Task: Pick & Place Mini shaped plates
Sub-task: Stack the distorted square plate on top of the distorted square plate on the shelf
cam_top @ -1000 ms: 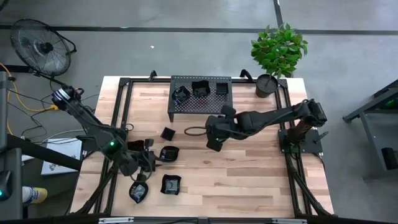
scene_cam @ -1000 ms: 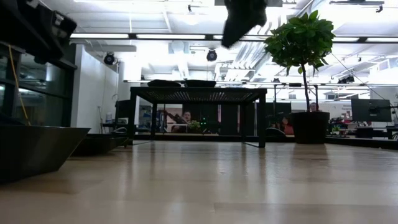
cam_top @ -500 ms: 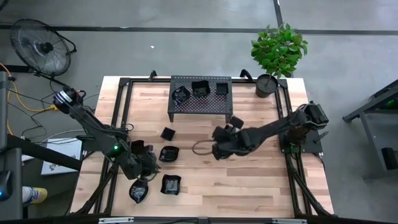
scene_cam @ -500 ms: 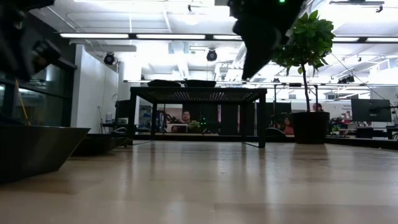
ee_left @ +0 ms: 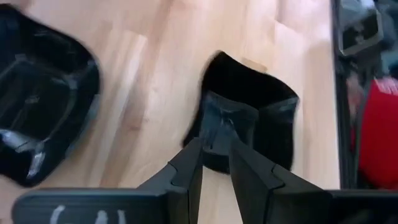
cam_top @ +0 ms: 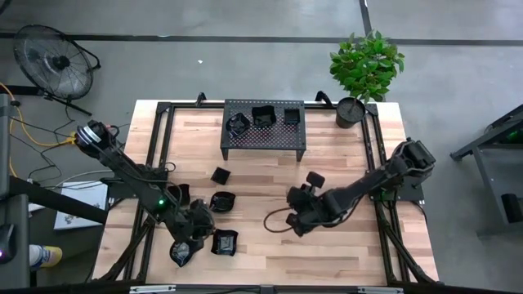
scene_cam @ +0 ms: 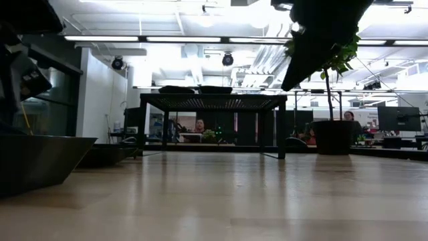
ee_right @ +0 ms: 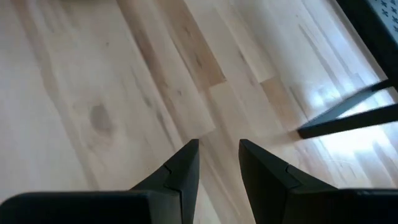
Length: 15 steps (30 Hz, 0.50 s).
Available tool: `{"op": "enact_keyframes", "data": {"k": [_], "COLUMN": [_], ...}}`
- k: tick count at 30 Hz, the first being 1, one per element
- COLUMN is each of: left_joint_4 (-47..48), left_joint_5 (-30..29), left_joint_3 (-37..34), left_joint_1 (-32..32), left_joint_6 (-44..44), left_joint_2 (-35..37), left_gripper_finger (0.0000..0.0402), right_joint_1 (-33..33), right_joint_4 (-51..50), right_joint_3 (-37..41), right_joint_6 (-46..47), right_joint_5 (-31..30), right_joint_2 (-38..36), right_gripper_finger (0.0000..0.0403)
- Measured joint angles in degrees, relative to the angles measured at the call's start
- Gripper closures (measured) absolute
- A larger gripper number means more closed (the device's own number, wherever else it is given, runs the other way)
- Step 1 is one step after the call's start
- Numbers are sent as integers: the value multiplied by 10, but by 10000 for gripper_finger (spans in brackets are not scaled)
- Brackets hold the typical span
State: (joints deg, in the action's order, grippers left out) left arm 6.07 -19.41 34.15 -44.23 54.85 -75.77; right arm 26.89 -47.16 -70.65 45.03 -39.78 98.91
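Several glossy black mini shaped plates lie on the wooden table: a small square one (cam_top: 221, 175), a wavy one (cam_top: 222, 201), one (cam_top: 225, 242) and one (cam_top: 181, 251) near the near edge. Three more (cam_top: 262, 116) sit on top of the black perforated rack (cam_top: 263, 135). My left gripper (cam_top: 196, 231) hangs low over the near-left plates. In the left wrist view its narrowly open fingers (ee_left: 216, 142) reach the rim of one plate (ee_left: 261, 124), and another plate (ee_left: 43, 134) lies beside it. My right gripper (cam_top: 296, 219) is open over bare wood (ee_right: 217, 146). My left gripper comes slanting down at the plate's nearer rim (ee_left: 219, 118) with one finger (ee_left: 194, 158) on either side of it. Whether the fingers touch the rim, I cannot tell. The plate lies flat on the table.
A potted plant (cam_top: 351, 110) stands at the far right corner beside the rack. A dark cable loop (cam_top: 274, 220) hangs by the right arm. A black metal frame (cam_top: 155, 163) runs along the table's edges. Bare wood lies between the arms (cam_top: 261, 245). People sit in the room beyond (scene_cam: 198, 125).
The right gripper has swung from beside the rack toward the table's near edge, staying open and empty. The left gripper has moved a little toward the near edge and down, toward the near-left plates. No plate has moved.
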Motion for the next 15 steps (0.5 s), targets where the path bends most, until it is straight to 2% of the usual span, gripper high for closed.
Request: {"op": "enact_keyframes", "data": {"k": [8,15], "left_joint_4": [10,13], "left_joint_5": [-11,-7], "left_joint_3": [0,3], "left_joint_1": [0,0], "left_joint_6": [93,164], "left_joint_2": [-6,-42], "left_gripper_finger": [325,325], "right_joint_1": [19,21], "right_joint_4": [16,16], "right_joint_3": [0,0], "right_joint_6": [-1,-1], "right_joint_5": [-5,0], "right_joint_2": [0,0], "right_gripper_finger": [295,295]}}
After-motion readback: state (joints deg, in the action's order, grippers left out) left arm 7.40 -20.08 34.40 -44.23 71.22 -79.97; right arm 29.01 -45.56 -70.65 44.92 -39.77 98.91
